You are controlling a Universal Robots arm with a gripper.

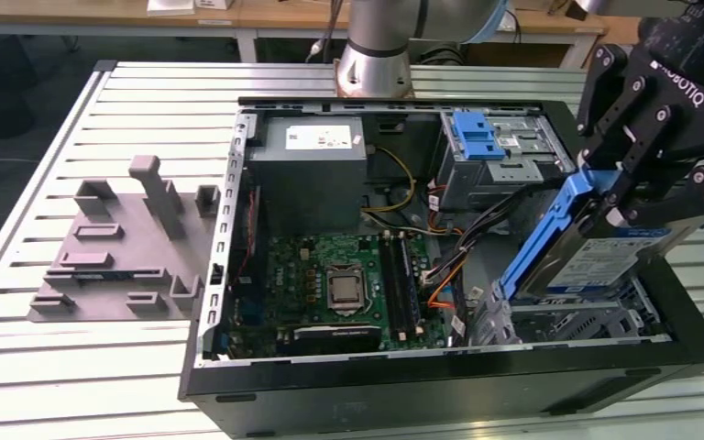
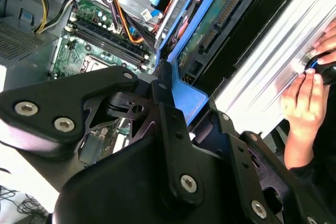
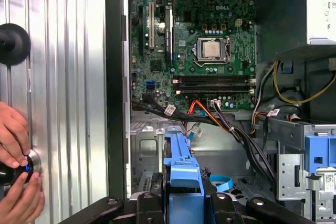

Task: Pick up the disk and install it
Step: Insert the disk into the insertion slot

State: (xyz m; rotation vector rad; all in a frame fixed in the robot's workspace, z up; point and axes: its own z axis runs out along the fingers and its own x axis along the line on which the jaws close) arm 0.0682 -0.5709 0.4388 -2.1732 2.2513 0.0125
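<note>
Pinching the disk (image 1: 590,257) in the gripper (image 1: 631,197), fingers pressed onto its blue frame, disk on edge and tilted. Hanging just below the gripper over the metal drive cage (image 1: 572,321) in the corner of the open computer case (image 1: 450,399), not yet seated.

Just beside the gripper, toward the middle of the case: a bundle of black and orange cables (image 3: 239,132). Likely to snag on the frame if brought down off-line. At this tilt, likely to jam against the cage wall rather than slide in.

Beyond the cables, the motherboard (image 3: 205,40). Farther back, the blue latch (image 1: 484,136) on the upper bay.

Outside the case wall, near the gripper, a person's hands (image 3: 21,203) on the counter (image 3: 63,77), busy with a small dark device (image 3: 11,172). Possibly within range of a sideways swing.

Well apart, across the case, a grey stand (image 1: 120,247).
</note>
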